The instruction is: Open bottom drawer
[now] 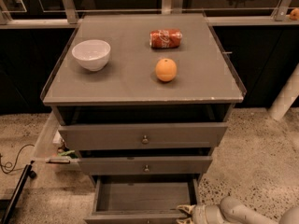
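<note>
Grey drawers, three in count, are in the cabinet. The tool is low at the front, at the right end of the front edge of the bottom drawer, and seems to touch it. The tool is closed, but I cannot tell if it holds something. This drawer stands open just to the left of the tool. Above it are the middle drawer and the top drawer. Farther up, the tabletop carries one orange, one white bowl and one red can lying on its side.
</note>
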Controlling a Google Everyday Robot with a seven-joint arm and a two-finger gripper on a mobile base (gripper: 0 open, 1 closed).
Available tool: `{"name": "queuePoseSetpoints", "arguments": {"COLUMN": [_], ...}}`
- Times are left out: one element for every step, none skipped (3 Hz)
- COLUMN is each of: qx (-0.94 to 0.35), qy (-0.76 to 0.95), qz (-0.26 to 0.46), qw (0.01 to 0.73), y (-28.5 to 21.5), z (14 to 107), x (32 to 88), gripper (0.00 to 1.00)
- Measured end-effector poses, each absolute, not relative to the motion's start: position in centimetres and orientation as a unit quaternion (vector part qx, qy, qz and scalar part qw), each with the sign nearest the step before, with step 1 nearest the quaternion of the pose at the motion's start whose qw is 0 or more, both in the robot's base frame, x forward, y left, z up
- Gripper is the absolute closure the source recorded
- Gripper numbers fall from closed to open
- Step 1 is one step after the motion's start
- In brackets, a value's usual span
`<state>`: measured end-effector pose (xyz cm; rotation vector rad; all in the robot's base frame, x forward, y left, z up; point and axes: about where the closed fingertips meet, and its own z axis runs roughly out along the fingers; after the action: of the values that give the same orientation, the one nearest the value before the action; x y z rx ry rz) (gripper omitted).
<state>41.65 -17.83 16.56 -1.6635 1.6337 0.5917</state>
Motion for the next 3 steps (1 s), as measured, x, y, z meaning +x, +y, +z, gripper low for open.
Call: {"name": "queuePoseSetpoints", "arguments": {"qx": [-0.634,-0.634,-0.634], "qy": [0.642,0.642,0.642], "qz": [0.239,0.239,0.239], "qw": [0.360,0.360,0.360], "y": [-17.88,-17.87,-17.87], "z": [16.28,16.70,16.70], "x": [39.97,39.96,39.96], "gripper": [1.00,1.00,0.81]}}
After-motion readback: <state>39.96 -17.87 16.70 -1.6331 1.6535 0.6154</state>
